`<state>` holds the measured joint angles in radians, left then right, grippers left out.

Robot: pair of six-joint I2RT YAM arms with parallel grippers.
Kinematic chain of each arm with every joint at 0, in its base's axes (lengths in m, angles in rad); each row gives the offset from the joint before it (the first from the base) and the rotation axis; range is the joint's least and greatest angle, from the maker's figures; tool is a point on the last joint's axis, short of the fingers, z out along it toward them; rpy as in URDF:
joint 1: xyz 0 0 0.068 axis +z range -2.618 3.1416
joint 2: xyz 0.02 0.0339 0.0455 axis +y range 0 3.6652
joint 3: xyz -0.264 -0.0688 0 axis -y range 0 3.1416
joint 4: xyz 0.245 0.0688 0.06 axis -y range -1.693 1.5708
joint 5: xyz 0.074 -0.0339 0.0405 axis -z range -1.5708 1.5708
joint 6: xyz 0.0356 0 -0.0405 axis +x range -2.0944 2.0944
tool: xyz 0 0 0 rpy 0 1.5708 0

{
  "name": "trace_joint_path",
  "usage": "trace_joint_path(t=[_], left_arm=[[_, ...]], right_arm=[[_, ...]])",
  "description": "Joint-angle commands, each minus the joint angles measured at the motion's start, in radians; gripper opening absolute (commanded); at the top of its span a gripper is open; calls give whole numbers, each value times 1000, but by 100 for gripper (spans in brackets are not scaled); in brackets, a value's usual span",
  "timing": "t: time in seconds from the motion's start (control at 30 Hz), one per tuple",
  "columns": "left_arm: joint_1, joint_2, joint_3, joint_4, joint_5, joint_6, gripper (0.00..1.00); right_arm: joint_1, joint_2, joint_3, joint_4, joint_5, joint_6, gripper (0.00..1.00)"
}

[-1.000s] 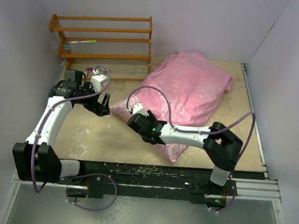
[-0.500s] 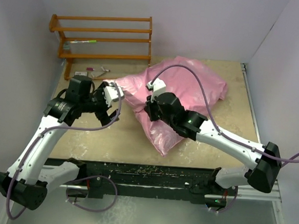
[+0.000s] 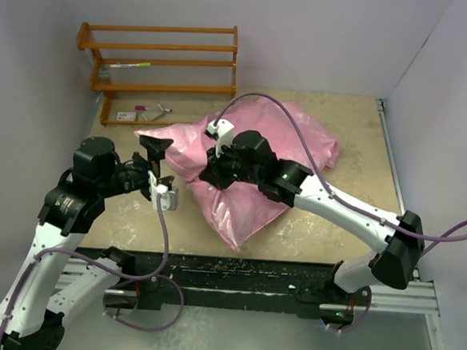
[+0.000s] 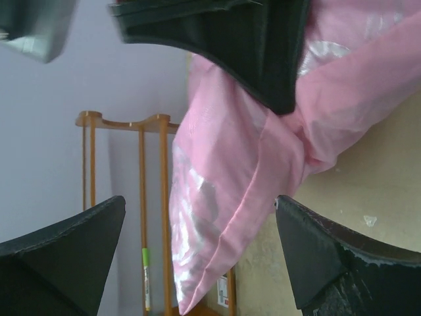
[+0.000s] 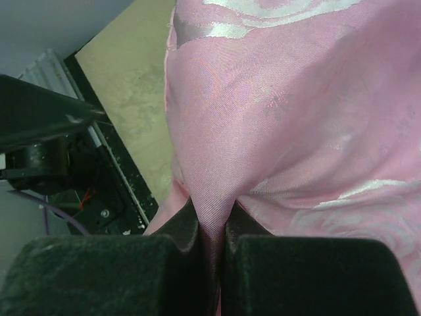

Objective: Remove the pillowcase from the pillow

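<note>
Right hand [image 5: 214, 230] pinches a fold of the thin, floppy, slippery pillowcase [image 5: 296, 131]; left hand [image 3: 157, 171], spread wide, could take the loose corner just ahead.

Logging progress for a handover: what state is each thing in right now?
pillowcase, puffed up, one fold pinched
right gripper, shut on the pillowcase
left gripper, open, holding nothing
pillow, hidden from view
wooden rack, upright

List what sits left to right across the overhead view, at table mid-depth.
Left hand, open → pillowcase → right arm's elbow. Right hand is pinching the pillowcase from on top of it, so it has no clear place in the order.
</note>
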<state>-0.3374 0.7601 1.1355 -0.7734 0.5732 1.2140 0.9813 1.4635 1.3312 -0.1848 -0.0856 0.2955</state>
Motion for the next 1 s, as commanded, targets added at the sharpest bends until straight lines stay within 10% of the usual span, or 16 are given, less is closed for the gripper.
trace_joint_path(t=[0.0, 0.37, 0.53, 0.63, 0.8, 0.97], left_arm=[[-6, 6, -73, 79, 21, 223, 99], [-187, 159, -76, 192, -175, 150, 100], [-345, 329, 113, 177, -329, -96, 40], [-351, 401, 285, 223, -361, -388, 0], [-330, 513, 562, 116, -391, -748, 0], [-278, 599, 809, 19, -406, -1010, 0]], right_arm=[[7, -25, 114, 109, -152, -10, 0], [7, -62, 212, 72, -238, -30, 0], [5, -167, 241, 50, -177, -58, 0], [-6, -289, 198, 85, -48, -54, 30], [-16, -522, 97, 92, 245, -63, 79], [-16, -735, 19, 37, 371, -85, 100]])
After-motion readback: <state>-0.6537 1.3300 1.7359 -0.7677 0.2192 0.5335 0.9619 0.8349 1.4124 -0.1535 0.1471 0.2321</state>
